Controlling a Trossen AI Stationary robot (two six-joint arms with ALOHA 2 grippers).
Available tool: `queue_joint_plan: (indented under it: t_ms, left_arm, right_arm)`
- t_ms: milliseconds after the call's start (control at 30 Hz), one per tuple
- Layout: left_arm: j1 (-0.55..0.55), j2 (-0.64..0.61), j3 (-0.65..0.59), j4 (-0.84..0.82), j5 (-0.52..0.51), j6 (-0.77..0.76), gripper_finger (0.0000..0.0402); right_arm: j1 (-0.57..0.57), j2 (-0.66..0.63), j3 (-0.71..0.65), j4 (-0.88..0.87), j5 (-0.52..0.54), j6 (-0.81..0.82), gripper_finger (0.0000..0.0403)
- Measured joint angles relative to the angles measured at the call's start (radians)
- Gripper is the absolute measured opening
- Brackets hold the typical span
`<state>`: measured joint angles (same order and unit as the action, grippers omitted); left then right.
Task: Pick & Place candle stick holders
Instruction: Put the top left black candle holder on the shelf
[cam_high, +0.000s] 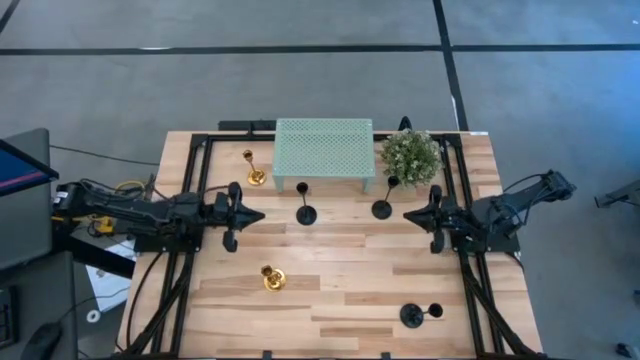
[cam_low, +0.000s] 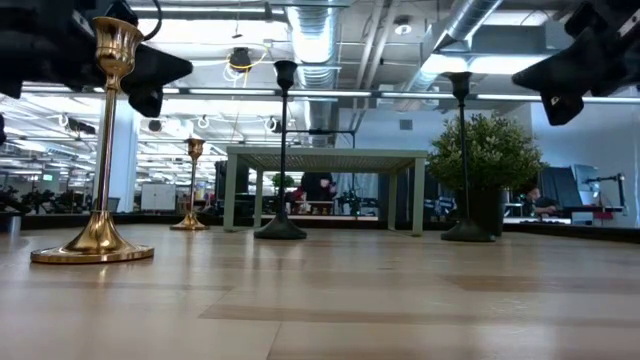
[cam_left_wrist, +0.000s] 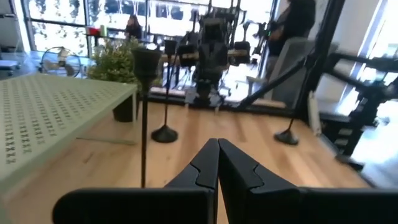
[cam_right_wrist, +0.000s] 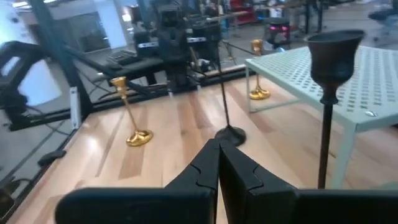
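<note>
Three black candle stick holders stand upright on their round bases on the wooden table: one (cam_high: 306, 210) in front of the mint-green stand, one (cam_high: 384, 205) by the plant, one (cam_high: 415, 314) near the front right. Of two gold holders, one (cam_high: 254, 170) stands at the stand's left end and the other (cam_high: 272, 278) near the front. My left gripper (cam_high: 262, 214) hangs shut above the table's left half, pointing toward the middle (cam_left_wrist: 217, 155). Facing it from the right half, my right gripper (cam_high: 405, 215) is also shut (cam_right_wrist: 217, 155). Neither holds anything.
The mint-green perforated stand (cam_high: 323, 148) stands on its legs at the far middle, with a potted green plant (cam_high: 410, 155) at its right end. Black frame rails (cam_high: 190, 200) run along both sides of the table. Two black candle stick holders stand between the two grippers.
</note>
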<state>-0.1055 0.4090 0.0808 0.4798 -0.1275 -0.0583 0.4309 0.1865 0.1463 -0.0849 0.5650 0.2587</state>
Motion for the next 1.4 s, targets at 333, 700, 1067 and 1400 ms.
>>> queue_joint_plan:
  t_ms: [333, 700, 1067, 1400]
  left_arm:
    - [0.0, 0.129, 0.085, 0.001, -0.037, 0.131, 0.0006]
    - [0.0, 0.144, 0.085, 0.0, -0.045, 0.097, 0.0007]
    - [0.0, 0.309, 0.085, 0.117, -0.051, 0.098, 0.0029]
    - [0.0, 0.444, 0.085, 0.273, -0.101, 0.106, 0.0103]
  right_arm:
    - [0.0, 0.161, 0.063, 0.124, 0.044, -0.068, 0.0]
    - [0.0, 0.208, 0.098, 0.119, 0.063, -0.108, 0.0]
    - [0.0, 0.208, 0.098, 0.114, 0.034, -0.108, 0.0]
    - [0.0, 0.208, 0.098, 0.09, 0.034, -0.108, 0.0]
